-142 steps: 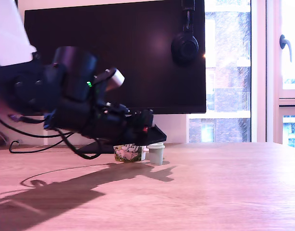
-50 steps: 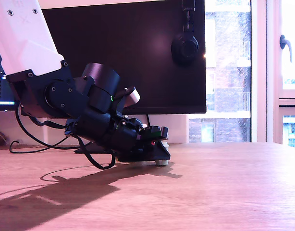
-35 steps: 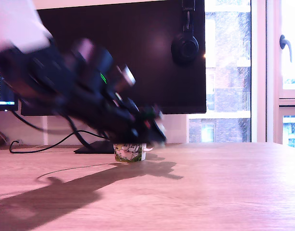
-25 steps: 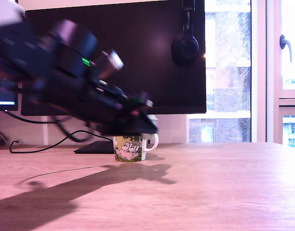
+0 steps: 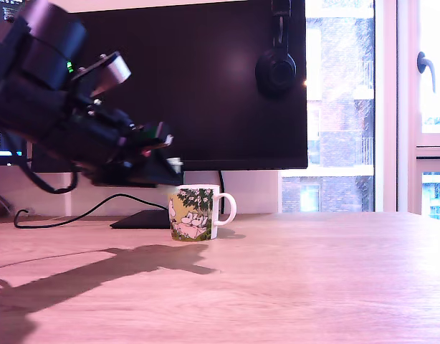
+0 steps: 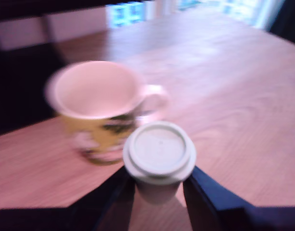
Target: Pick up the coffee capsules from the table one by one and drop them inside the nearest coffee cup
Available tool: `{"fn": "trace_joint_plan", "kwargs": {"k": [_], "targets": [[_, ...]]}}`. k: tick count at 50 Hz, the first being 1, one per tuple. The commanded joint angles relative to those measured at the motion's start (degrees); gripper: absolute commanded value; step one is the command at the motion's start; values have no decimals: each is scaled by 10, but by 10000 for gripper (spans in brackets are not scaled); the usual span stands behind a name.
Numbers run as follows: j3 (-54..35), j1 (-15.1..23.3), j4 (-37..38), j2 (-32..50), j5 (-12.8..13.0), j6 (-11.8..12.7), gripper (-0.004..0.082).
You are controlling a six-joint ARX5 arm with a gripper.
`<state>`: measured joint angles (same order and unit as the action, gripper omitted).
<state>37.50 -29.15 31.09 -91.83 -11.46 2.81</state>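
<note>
A white mug with a green-yellow leafy print stands on the wood-grain table, its handle toward the exterior view's right. My gripper hangs above and just to the exterior view's left of the mug's rim. It is shut on a pale grey-green coffee capsule, whose whitish flat rim faces the wrist camera between the two dark fingers. In the wrist view the mug sits just beyond the capsule, and what shows of its inside is bare. The capsule in the exterior view is only a pale speck at the fingertips.
A large dark monitor stands behind the mug on a black foot, with headphones hung on its upper edge. Cables trail on the table at the exterior view's left. A window fills the right.
My gripper was down at the table to the right of the mug, over the capsule. It has risen and swung left with the capsule, uncovering the mug.
</note>
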Motion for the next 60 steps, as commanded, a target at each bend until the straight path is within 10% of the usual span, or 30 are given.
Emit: {"fn": "trace_joint_plan", "kwargs": {"k": [1,60], "targets": [[-5,0,1,4,1,-4,213],[425,13,-433,-172,24,-71,213]]}}
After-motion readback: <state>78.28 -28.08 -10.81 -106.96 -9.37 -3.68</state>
